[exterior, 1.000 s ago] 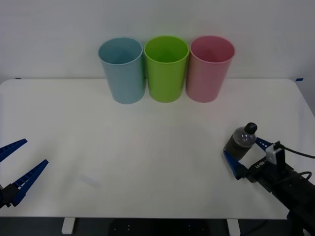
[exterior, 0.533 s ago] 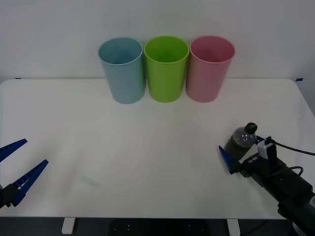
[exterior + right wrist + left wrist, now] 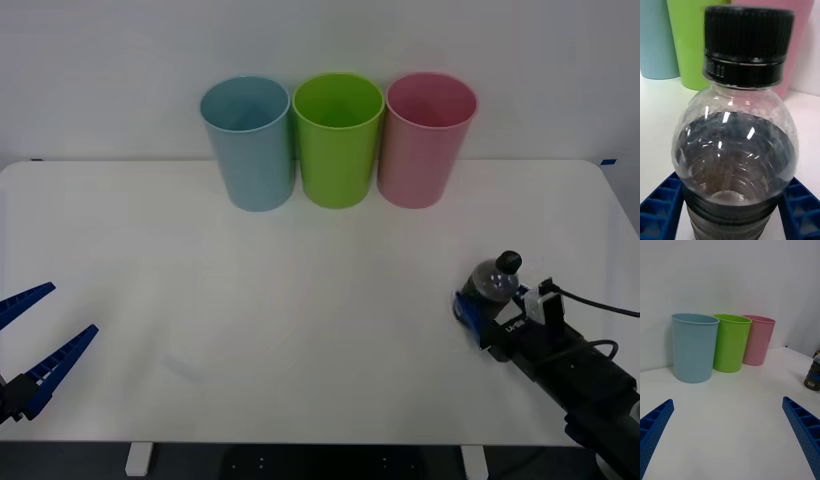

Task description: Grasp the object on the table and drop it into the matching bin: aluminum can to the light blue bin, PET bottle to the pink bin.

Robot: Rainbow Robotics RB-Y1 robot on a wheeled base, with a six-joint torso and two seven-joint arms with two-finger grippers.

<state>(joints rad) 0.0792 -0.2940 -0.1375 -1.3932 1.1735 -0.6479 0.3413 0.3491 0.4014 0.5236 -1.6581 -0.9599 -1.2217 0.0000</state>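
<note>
The right claw [image 3: 484, 304] sits low over the near right part of the worktop [image 3: 300, 300], its blue ribbed fingers [image 3: 662, 202] closed in against both sides of the PET bottle [image 3: 491, 285], gripping the lower body. The bottle stands upright between them. Small, smooth and part full of dark liquid, it looks light but slippery and a little squashy, so the firmer label band seems the best hold. Ahead and leftward stands the pink bin [image 3: 428, 140], well apart. The left claw [image 3: 36, 340] waits wide open, holding nothing, far across the worktop.
</note>
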